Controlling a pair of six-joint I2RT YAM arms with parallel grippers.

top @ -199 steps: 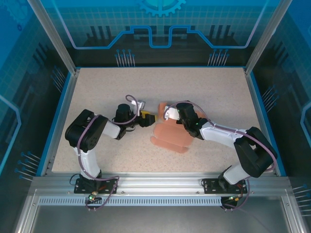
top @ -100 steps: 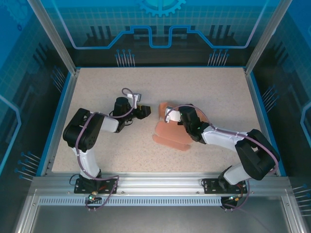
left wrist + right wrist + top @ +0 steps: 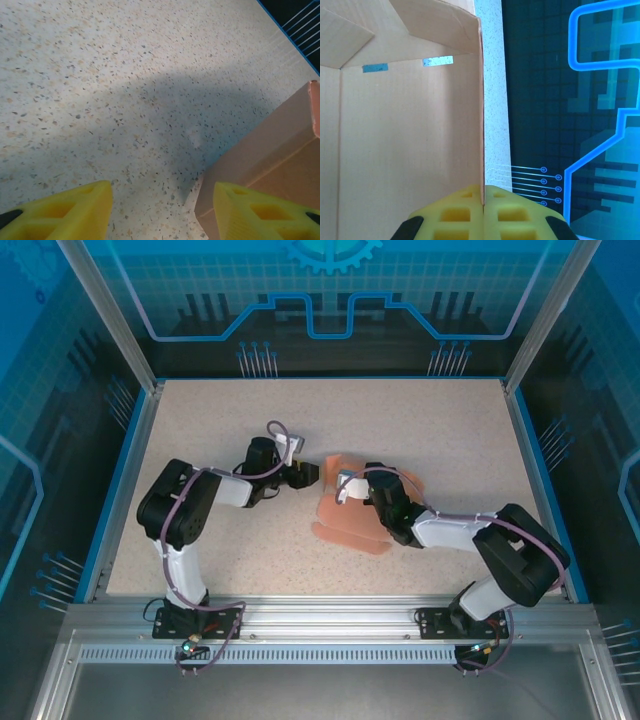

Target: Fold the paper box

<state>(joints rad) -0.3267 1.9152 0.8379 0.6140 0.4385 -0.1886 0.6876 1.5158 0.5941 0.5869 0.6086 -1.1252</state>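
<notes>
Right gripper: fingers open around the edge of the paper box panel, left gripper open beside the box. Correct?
Not quite. The right gripper is shut, not open: the right wrist view shows its fingers closed together on the edge of the paper box panel. The left gripper is open beside the box, as you said.

Black-and-white arms (image 3: 178,512), yellow fingers (image 3: 65,212)

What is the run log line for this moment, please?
right gripper: shut on paper box wall edge | left gripper: open, beside the box | box: one wall raised
</notes>
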